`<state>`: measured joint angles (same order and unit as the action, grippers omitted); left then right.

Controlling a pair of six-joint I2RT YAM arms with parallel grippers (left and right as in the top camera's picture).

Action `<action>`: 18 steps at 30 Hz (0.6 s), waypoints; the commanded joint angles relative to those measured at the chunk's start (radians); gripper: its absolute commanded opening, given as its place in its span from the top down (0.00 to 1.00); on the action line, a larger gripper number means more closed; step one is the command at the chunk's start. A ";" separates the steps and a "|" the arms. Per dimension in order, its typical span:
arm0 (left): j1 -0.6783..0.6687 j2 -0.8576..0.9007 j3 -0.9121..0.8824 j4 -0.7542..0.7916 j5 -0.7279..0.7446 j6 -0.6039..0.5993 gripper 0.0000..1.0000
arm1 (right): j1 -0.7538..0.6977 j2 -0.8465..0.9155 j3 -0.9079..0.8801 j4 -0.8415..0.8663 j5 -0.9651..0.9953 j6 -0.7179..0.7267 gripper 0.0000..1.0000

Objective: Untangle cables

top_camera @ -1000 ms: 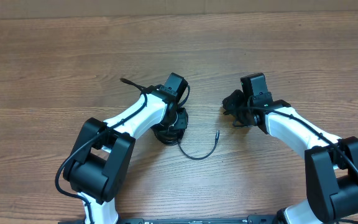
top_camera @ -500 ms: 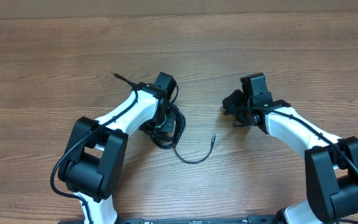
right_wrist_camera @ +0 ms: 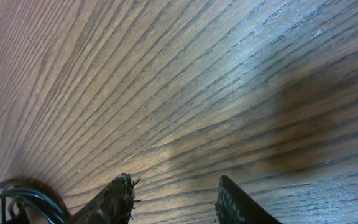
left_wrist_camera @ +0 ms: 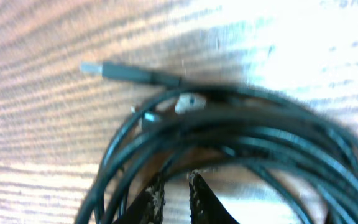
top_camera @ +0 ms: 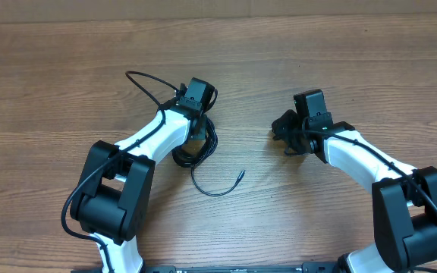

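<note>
Cables point(left_wrist_camera: 247, 118): thin, black, multi-loop coil; silvery plug tip point(left_wrist_camera: 98, 68).
Left gripper point(left_wrist_camera: 176, 182): narrow at the coil, hold unclear.
Right gripper point(right_wrist_camera: 176, 183): fingers parted over the wooden table point(right_wrist_camera: 229, 93).

Glare, blurred cables point(left_wrist_camera: 241, 121) (left wrist)

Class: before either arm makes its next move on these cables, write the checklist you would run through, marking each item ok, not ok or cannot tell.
1. Left gripper holds a strand of the coiled cable: cannot tell; its fingertips sit nearly together at the loops' edge.
2. Right gripper free: ok; jaws apart, only bare table between them.
3. Black cable lined up for the right gripper: not ok; it lies outside one finger.
4. Loose plug tip clear of both arms: ok.
5. Coil separated: not ok; loops overlap.
</note>
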<state>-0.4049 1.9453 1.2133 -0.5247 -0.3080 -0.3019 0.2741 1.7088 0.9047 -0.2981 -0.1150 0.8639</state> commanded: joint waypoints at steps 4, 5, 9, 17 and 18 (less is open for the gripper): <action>0.007 0.013 -0.007 0.114 -0.039 0.048 0.85 | 0.001 0.004 -0.007 0.005 0.009 0.000 0.56; 0.007 0.013 -0.007 0.130 -0.039 0.060 0.85 | 0.001 0.004 -0.007 0.005 0.009 0.000 0.56; 0.008 0.013 -0.007 0.197 -0.039 0.072 0.84 | 0.001 0.004 -0.007 0.005 0.009 0.000 0.56; 0.005 0.006 0.140 -0.066 0.056 0.087 0.91 | 0.001 0.004 -0.007 0.006 0.010 0.000 0.53; 0.006 0.006 0.171 -0.115 0.115 0.083 0.90 | 0.001 0.004 -0.007 0.007 0.010 0.000 0.53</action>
<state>-0.4049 1.9472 1.2846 -0.5716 -0.3061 -0.2287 0.2741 1.7088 0.9047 -0.2985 -0.1154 0.8635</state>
